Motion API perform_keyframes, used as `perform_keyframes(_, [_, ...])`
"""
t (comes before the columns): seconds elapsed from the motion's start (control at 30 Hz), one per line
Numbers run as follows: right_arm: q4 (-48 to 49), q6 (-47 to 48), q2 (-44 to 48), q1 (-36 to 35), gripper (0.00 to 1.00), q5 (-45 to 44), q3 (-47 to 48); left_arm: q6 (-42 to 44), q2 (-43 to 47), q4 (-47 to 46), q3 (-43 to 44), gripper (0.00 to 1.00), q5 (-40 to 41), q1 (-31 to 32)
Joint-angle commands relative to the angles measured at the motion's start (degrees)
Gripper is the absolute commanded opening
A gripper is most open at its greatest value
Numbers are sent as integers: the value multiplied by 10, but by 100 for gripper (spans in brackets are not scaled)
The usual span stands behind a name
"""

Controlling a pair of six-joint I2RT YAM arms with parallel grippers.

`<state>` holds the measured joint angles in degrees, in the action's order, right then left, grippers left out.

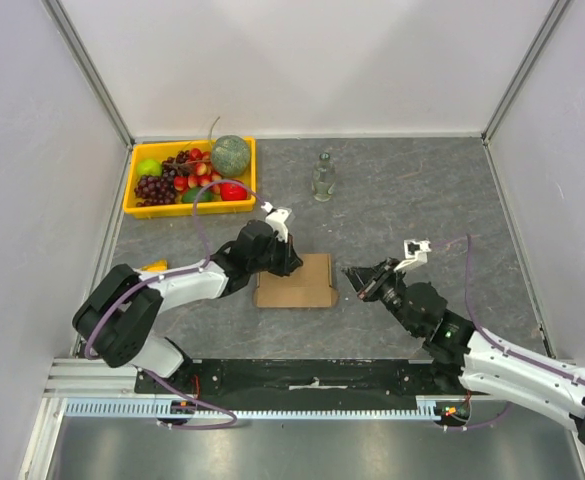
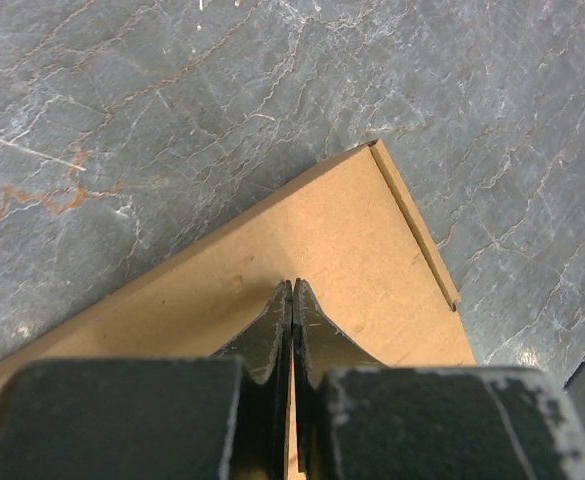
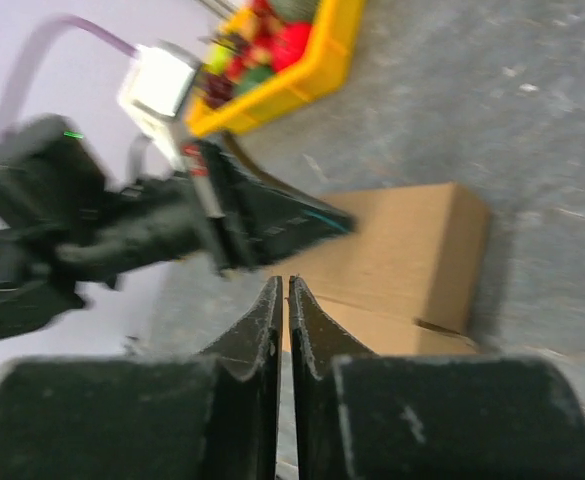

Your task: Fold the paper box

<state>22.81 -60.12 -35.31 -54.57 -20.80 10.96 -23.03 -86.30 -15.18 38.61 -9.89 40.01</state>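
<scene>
Paper box (image 1: 297,283), flat brown cardboard

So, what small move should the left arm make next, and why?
Probably lift the left claw straight up. The plain brown flat cardboard box looks only partly closed, with its lid lying flat. The shut claw tips rest on that lid, and the right claw stands apart beside the box's right edge. The front flap still seems left to press.

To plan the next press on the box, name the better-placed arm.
Left, likely: its shut hand is over the paper box, while the right hand sits beside it, off the cardboard.
</scene>
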Motion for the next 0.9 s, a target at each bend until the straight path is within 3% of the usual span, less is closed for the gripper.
perform_keyframes(0.0, [-200, 93, -78, 2, 15, -39, 76, 17, 68, 58, 10, 2, 35, 3])
perform_keyframes(0.2, [-226, 170, -160, 2, 44, -39, 148, 21, 176, 125, 39, 15, 97, 3])
perform_keyframes(0.3, [-248, 192, -166, 2, 59, -47, 158, 11, 228, 172, 31, 34, 150, 2])
perform_keyframes(0.43, [-254, 211, -196, 2, 71, -17, 173, -26, 285, 219, -12, 50, 167, 2])
perform_keyframes(0.67, [-196, 206, -256, 3, 76, 44, 167, -70, 359, 200, -122, 77, 106, 2])
perform_keyframes(0.87, [-161, 193, -288, 8, 76, 71, 158, -80, 382, 198, -157, 81, 102, 3])
